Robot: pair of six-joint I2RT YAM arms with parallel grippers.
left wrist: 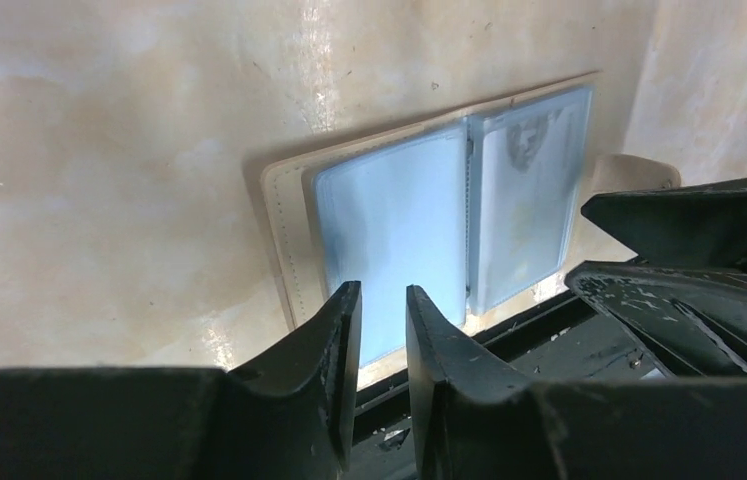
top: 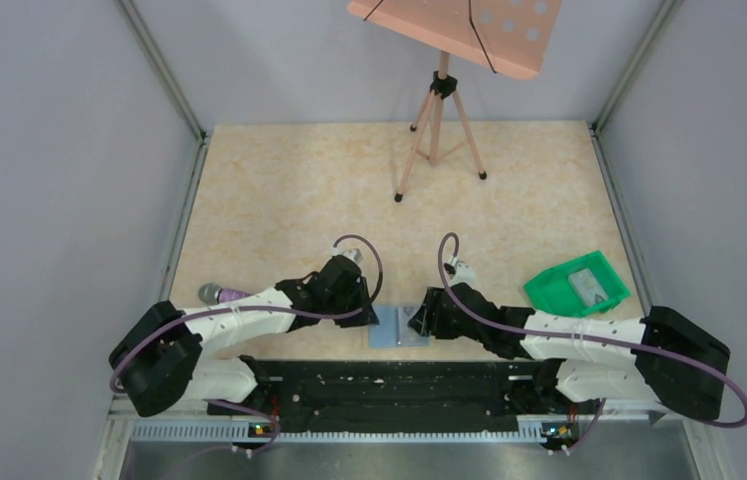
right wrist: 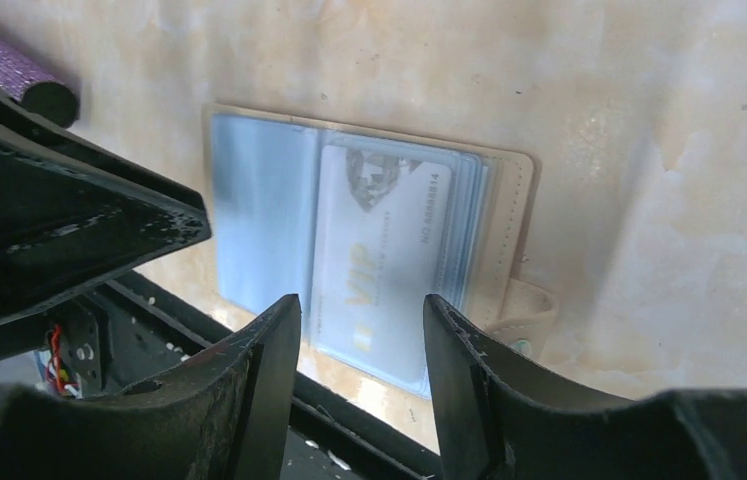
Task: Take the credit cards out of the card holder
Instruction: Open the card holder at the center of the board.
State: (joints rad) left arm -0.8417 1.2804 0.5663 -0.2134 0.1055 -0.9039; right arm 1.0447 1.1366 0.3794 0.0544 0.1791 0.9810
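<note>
The left gripper [left wrist: 384, 320] has its fingers only a narrow slit apart, with nothing between them. Its tips hang over the near edge of the left blue panel of the card holder [left wrist: 389, 220]. Whether they touch the panel cannot be told.

The right gripper [right wrist: 361, 335] stands wider, about half open, and holds nothing. Its two fingers frame the near end of the VIP card [right wrist: 379, 260], which sits in the clear sleeves of the right panel. Contact with the sleeve cannot be made out from this angle.

From above, the grippers cover only the edges of the card holder and its upper right part; most of both panels shows between them. The wrist views cut off its near edge behind the fingers. The print on the VIP card is blurred in the left wrist view.

The card holder lies open and flat on the table [top: 279, 200], at its near edge, between and just under the two grippers. A pale card [top: 589, 287] lies in the green tray [top: 549, 290], well to the right. A purple microphone [top: 221, 294] lies beside the left arm.
</note>
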